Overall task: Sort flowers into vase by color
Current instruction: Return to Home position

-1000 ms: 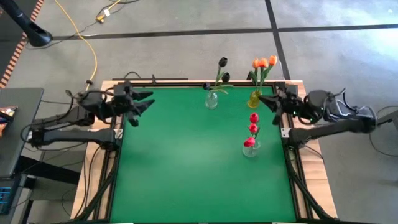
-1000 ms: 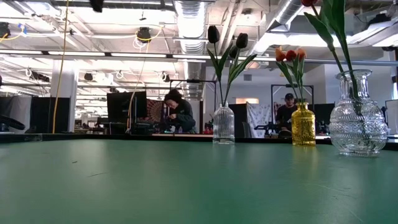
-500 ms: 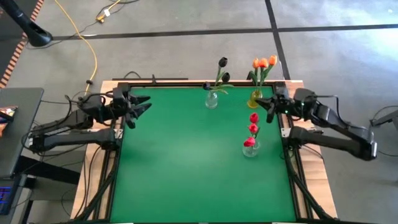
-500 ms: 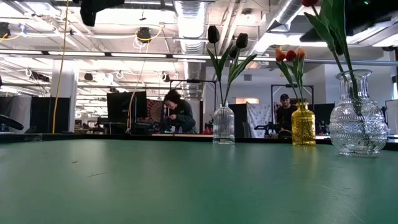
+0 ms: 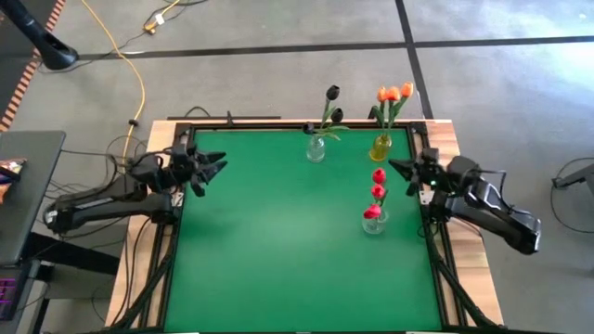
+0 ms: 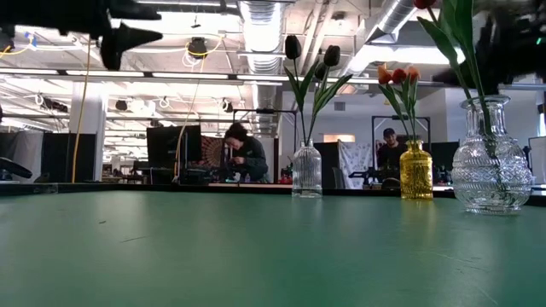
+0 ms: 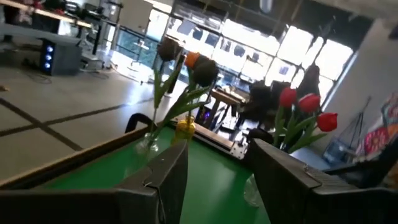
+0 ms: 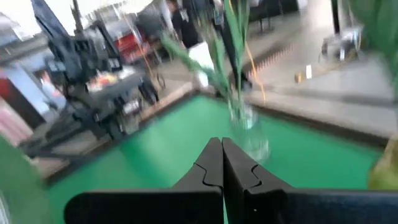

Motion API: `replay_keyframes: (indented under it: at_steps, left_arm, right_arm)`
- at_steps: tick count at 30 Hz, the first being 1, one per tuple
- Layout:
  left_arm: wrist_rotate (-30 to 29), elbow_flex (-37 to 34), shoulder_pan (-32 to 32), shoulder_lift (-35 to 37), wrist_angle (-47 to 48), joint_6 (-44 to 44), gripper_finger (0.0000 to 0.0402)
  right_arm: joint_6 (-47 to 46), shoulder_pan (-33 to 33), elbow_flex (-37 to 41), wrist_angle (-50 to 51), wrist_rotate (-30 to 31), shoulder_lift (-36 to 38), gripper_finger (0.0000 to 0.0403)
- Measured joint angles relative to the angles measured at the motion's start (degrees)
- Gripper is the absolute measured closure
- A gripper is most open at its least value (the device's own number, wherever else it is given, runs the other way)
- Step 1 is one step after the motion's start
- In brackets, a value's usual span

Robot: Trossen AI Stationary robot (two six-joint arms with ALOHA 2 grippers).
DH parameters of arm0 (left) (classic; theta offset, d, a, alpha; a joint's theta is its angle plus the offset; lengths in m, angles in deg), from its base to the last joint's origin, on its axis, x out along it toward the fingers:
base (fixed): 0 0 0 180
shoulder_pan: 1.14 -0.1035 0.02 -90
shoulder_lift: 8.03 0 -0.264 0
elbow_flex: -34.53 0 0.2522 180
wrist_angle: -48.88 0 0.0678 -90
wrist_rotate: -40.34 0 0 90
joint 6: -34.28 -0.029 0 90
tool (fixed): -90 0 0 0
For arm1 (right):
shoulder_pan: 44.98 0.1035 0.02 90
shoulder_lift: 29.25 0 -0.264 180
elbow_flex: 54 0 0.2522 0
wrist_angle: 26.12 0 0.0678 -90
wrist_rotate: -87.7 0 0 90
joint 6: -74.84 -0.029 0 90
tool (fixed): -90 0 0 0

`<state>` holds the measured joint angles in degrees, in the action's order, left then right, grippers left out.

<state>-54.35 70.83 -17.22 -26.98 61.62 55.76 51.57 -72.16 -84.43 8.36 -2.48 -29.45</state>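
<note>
Over at the table's left edge, the left gripper [image 5: 212, 165] is part open, holding nothing. Near-black flowers [image 5: 331, 102] stand in a clear vase [image 5: 316, 150], orange flowers [image 5: 394, 93] in a yellow vase [image 5: 380, 147], and red flowers [image 5: 378, 190] in a nearer clear vase [image 5: 373, 223]. Just beside the red ones, the right gripper [image 5: 399, 170] is pinched closed, empty.

We reach inward from either side: our left tool [image 5: 213, 165] part open, fingers [image 7: 158, 183] a little apart, our right tool [image 5: 399, 171] pinched closed (tips touching, holding nothing).
</note>
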Motion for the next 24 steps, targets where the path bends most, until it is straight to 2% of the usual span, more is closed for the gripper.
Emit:
replay_keyframes:
  at_steps: [5,13,19,24]
  left_arm:
    - [-1.04,-6.08,-0.04,6.57,-0.39,4.02,0.0237]
    - [-0.52,-11.98,-0.04,14.72,-3.26,7.02,0.0237]
    - [1.91,-16.35,-0.04,16.10,-7.00,8.84,0.0237]
    - [3.91,-20.89,-0.04,16.04,-13.36,11.02,0.0237]
  right_arm:
    - [-0.45,2.95,5.04,-3.81,0.06,-1.24,0.0386]
    - [-0.26,5.31,10.44,-9.69,1.59,-1.21,0.0386]
    - [1.41,7.73,15.34,-20.21,0.32,-1.21,0.0386]
    - [6.58,9.91,15.76,-20.91,0.28,-1.25,0.0386]
